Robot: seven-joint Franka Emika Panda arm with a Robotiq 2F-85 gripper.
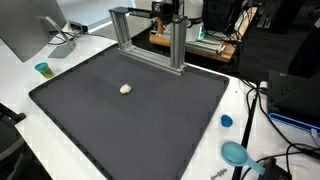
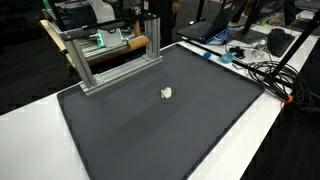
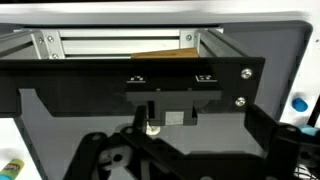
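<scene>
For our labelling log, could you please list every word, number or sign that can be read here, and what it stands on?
None can be read.
Two small white marks on the black housing in the wrist view: too blurred to read.
The mat, frame and lump show no text.

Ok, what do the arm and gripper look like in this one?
In the wrist view the gripper is black and grey, with jointed finger links with round holes. In an exterior view only the arm's white base shows behind the aluminium frame, too small for detail.
</scene>
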